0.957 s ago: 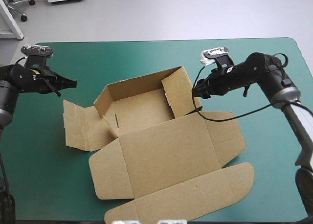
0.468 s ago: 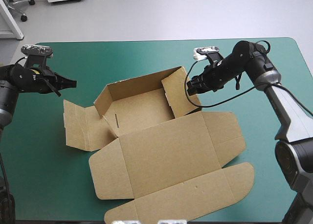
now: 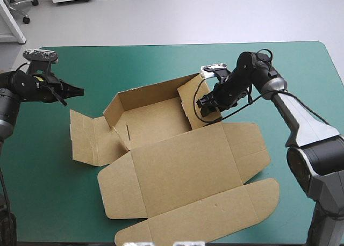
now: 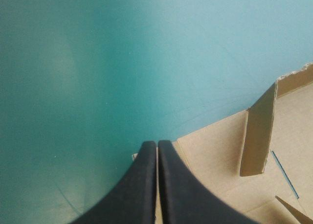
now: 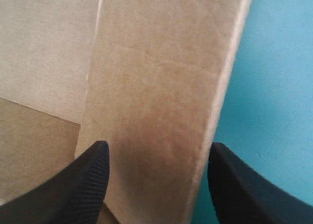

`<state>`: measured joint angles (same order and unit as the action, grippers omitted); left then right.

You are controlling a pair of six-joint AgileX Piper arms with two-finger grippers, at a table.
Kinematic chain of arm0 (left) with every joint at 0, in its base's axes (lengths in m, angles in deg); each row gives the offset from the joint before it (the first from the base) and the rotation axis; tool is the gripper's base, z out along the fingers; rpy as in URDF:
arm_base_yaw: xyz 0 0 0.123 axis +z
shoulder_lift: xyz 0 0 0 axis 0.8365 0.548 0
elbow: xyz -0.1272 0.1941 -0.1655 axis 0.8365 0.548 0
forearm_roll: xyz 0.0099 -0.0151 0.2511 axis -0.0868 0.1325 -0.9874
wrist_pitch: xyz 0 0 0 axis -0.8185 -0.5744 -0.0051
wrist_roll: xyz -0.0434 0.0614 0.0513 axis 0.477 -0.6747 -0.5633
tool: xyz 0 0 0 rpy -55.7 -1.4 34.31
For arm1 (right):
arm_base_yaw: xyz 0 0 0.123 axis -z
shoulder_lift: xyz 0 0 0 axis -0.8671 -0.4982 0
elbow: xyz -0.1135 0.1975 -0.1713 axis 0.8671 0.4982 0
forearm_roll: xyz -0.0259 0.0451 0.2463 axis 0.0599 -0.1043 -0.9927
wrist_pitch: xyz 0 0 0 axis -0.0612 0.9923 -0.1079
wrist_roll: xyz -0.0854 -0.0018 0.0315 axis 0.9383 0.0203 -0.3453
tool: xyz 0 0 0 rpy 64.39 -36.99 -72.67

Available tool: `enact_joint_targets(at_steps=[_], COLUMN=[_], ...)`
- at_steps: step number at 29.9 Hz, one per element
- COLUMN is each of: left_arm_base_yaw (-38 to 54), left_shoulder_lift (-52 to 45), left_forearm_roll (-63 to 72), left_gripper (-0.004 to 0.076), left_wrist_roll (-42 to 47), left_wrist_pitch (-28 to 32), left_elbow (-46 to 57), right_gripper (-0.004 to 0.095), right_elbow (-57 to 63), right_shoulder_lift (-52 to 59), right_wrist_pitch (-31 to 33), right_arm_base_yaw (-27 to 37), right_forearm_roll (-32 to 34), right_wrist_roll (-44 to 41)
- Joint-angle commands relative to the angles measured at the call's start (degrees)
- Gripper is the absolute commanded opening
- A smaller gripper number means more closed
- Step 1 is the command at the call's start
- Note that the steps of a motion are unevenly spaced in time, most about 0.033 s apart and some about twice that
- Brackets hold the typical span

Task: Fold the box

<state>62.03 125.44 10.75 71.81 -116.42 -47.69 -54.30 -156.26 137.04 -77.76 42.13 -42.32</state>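
The brown box lies mid-table as an open tray with the back and right walls raised, the lid and its flaps flat toward the front. My right gripper straddles the top edge of the raised right wall, fingers open. In the right wrist view that wall fills the space between and ahead of the spread fingers. My left gripper hovers off the box's far-left side, shut and empty. In the left wrist view its fingers meet over the left flap.
The box's left side flap lies flat on the teal-green cover. The rounded front flap reaches close to the table's front edge. Bare cover shows at the far right and front left.
My right gripper has come down onto the raised right wall. The left arm and the box have stayed put.
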Motion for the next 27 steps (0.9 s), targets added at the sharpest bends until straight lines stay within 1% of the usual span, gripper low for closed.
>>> enact_joint_targets(at_steps=[1,6,11,14,15,16,19,25,27], left_arm_base_yaw=[0.0,0.0,0.0,0.0,0.0,0.0,0.0,0.0,0.0], left_shoulder_lift=[-1.9,-1.9,-1.9,-1.9,-1.9,-1.9,-1.9,-1.9,-1.9], left_forearm_roll=[0.7,0.6,0.6,0.6,0.6,0.6,0.6,-0.5,-1.6], left_gripper=[0.0,0.0,0.0,-0.0001,-0.0001,0.0,-0.0001,0.0,0.0], left_wrist_roll=[0.6,0.6,0.6,0.6,0.6,0.6,0.6,0.6,1.0], left_wrist_pitch=[2.8,2.7,2.7,2.7,2.7,2.7,2.7,2.5,2.5], left_elbow=[-2.0,-2.0,-2.0,-2.0,-2.0,-2.0,-2.0,-2.0,-2.0], right_gripper=[0.056,0.0554,0.0491,0.0364,0.0286,0.0228,-0.0015,-0.0028,-0.0028], right_elbow=[-1.7,-1.7,-1.7,-1.7,-1.7,-1.7,-1.7,-1.7,-1.7], right_shoulder_lift=[1.7,1.3,1.3,1.3,1.3,1.3,1.3,1.6,2.2], right_wrist_pitch=[0.7,0.6,0.2,0.2,0.4,0.6,1.0,1.0,1.0], right_arm_base_yaw=[0.1,0.1,0.1,0.1,0.1,0.1,0.1,0.2,0.8], right_forearm_roll=[2.3,3.0,4.2,4.2,4.2,4.2,4.3,9.4,10.2], right_wrist_roll=[-1.8,-2.4,-2.7,-2.7,-2.7,-2.6,-2.2,-3.2,-3.2])
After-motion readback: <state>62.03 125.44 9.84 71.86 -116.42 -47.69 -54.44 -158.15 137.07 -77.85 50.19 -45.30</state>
